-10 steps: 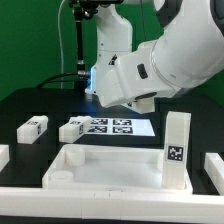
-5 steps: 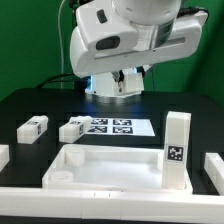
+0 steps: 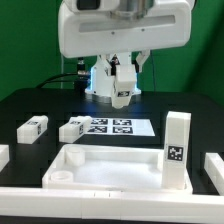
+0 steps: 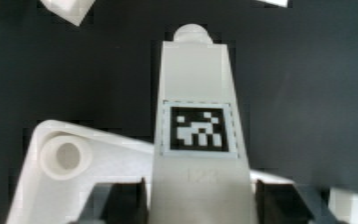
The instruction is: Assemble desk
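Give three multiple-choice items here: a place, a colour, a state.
1. The upright square-section white plastic leg stands at the white rimmed plastic tabletop's: A exterior view's right end; B exterior view's left end; C middle.
2. The table is: A green; B black; C white.
3. The gripper is: A open, empty; B shut on a tagged white plastic leg; C out of view.
Answers: A, it rises there; B, black surrounds the parts; B, the wrist view shows it clamping the leg.
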Robot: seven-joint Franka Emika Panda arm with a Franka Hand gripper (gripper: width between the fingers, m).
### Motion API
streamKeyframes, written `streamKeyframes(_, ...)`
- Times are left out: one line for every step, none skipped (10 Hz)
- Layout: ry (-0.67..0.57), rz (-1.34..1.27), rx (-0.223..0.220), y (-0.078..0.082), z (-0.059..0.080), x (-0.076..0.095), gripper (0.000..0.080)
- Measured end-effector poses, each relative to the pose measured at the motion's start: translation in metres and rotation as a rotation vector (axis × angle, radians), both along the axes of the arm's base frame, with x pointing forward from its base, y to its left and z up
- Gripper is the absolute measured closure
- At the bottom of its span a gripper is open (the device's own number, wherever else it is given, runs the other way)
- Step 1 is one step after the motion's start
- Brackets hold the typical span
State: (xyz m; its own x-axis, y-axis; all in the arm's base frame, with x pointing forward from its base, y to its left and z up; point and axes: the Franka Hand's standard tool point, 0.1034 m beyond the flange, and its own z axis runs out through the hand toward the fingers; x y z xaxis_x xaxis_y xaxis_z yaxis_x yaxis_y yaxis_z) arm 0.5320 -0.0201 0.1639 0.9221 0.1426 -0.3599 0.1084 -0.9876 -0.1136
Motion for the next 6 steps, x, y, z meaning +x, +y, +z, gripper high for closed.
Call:
streamKeyframes(-0.035,-0.082,0.027,-0.004,0.000,0.006,0.0509)
streamKeyframes(-0.097,-0.089,0.020,-0.008,-0.001,0.014,0.0509)
streamKeyframes(-0.186,-0.090,0.011,-0.010,-0.001,0.018,0.0509)
streamKeyframes(-0.244,-0.095,0.004,-0.012,-0.001,0.015,0.0509)
streamKeyframes(-0.284,-0.100,-0.002,-0.014,-0.002,0.015,0.0509)
streamKeyframes(-0.373,-0.088,-0.013,-0.019,-0.001,0.026,0.0509)
